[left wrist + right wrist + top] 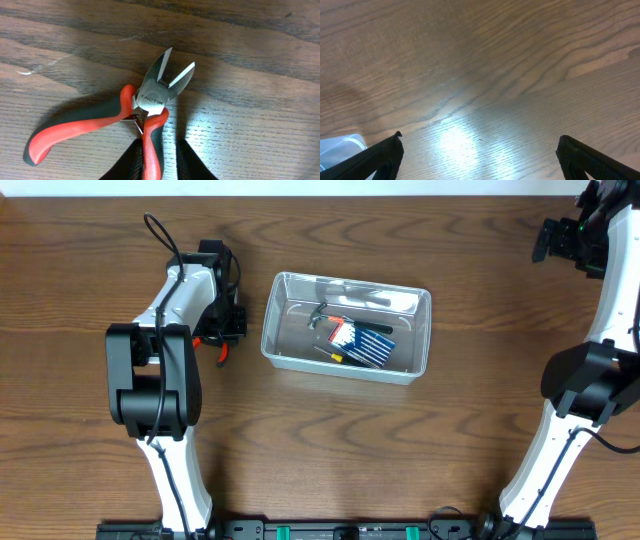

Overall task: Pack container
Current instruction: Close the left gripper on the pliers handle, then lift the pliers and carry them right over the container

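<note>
The container sits mid-tabletop, just right of the left gripper and well apart from the right gripper at the far right corner. The left fingers stand narrowly parted around one handle of red-and-black cutters lying on the wood, with a gap showing on one side. The cutter head reads "TACTIX". The right fingers are spread wide over bare wood. A blue case lies inside the container; its printing is too small to read.

The table was dark, grained wood with a satin sheen and patches of glare. The cutters had a smooth bare-steel head and matt red-and-black rubbery grips. The container was clear, glossy plastic.
</note>
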Robot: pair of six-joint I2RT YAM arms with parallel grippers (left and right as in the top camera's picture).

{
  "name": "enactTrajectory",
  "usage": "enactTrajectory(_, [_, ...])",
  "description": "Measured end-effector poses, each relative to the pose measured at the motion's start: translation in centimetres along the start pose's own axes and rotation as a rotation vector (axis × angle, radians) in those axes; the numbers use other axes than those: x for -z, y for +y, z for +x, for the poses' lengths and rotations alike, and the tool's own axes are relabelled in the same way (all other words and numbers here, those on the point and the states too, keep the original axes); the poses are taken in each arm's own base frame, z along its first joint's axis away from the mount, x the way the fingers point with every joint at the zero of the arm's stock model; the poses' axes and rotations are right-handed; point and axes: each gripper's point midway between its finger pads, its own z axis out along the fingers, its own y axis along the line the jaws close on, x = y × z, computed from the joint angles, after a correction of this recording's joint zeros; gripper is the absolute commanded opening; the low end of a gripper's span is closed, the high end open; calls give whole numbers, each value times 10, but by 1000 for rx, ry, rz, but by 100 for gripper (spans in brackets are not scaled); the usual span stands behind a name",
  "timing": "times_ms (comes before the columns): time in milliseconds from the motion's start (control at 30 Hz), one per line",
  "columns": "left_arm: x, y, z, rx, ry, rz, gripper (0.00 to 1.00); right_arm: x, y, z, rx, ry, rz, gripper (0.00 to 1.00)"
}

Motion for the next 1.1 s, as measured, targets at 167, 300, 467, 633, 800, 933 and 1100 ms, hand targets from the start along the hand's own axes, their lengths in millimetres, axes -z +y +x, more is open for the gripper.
enactTrajectory(167, [0, 0, 0, 3, -2, -1, 9, 0, 0, 0, 0, 0, 0, 99])
enactTrajectory(300, [0, 0, -1, 2, -3, 0, 7, 0, 0, 0, 0, 0, 0, 99])
enactTrajectory(467, [0, 0, -1, 1, -3, 0, 6, 0, 0, 0, 0, 0, 0, 99])
enactTrajectory(633, [0, 0, -1, 1, -3, 0, 6, 0, 0, 0, 0, 0, 0, 99])
enactTrajectory(800, [0, 0, 1, 1, 5, -1, 6, 0, 0, 0, 0, 0, 0, 99])
enactTrajectory(933, [0, 0, 5, 1, 19, -2, 6, 0, 0, 0, 0, 0, 0, 99])
enactTrajectory(1100, [4, 0, 3, 1, 8, 0, 6, 0, 0, 0, 0, 0, 0, 99])
